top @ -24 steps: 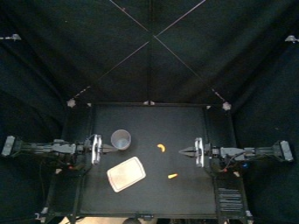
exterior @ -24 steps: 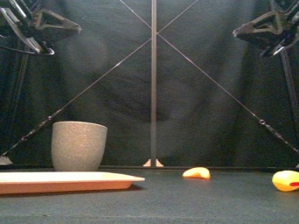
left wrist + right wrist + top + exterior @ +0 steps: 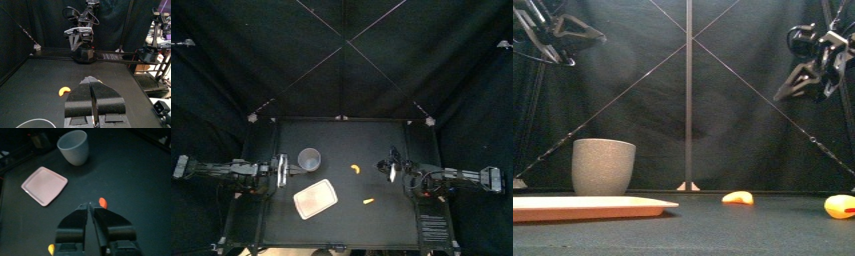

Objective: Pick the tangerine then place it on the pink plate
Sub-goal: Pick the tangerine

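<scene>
We see the right hand (image 3: 92, 206) swung inward off its rest, closed, lining up on the tangerine (image 3: 356, 168), we judge | tangerine lies mid-way across the bench (image 3: 385, 225), apart from the pink plate (image 3: 315, 200) | left hand (image 3: 93, 83) parked closed, keeping clear.

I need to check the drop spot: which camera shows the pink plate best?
The right wrist view: the pink plate shows whole, from above, with nothing on it. The top view shows it small, the front view only edge-on, the left wrist view not at all.
</scene>
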### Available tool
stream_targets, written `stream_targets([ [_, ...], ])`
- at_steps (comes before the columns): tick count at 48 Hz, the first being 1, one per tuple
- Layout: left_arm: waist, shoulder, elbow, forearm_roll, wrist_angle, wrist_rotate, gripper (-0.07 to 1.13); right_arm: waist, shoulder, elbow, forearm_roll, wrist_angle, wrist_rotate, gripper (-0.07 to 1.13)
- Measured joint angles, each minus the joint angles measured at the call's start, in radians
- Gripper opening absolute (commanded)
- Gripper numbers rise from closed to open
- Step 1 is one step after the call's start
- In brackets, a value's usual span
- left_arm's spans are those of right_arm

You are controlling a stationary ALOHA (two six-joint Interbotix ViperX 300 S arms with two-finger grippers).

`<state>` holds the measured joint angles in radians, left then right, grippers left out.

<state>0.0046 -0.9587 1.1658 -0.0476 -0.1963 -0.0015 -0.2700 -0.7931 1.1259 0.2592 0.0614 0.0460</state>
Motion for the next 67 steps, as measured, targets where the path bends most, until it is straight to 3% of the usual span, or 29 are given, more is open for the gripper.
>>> stream_targets([
  [3, 0.002, 0.0, 0.0, 0.0, 0.002, 0.0, 0.01, -0.025, 0.04, -0.014, 0.012, 0.006, 0.0, 0.94],
  [6, 0.008, 0.0, 0.0, 0.0, 0.002, 0.0, 0.01, -0.041, 0.094, -0.034, 0.014, 0.009, -0.002, 0.99],
  [19, 0.029, 0.002, 0.012, 0.0, 0.0, 0.0, 0.01, -0.06, 0.35, -0.15, 0.02, 0.02, 0.0, 0.98],
  [37, 0.058, 0.002, 0.046, 0.0, 0.008, 0.0, 0.01, -0.067, 0.706, -0.334, 0.078, 0.163, 0.0, 0.98],
  [67, 0.06, 0.002, 0.054, -0.002, 0.006, 0.0, 0.01, -0.098, 0.905, -0.454, 0.049, 0.247, 0.002, 0.95],
])
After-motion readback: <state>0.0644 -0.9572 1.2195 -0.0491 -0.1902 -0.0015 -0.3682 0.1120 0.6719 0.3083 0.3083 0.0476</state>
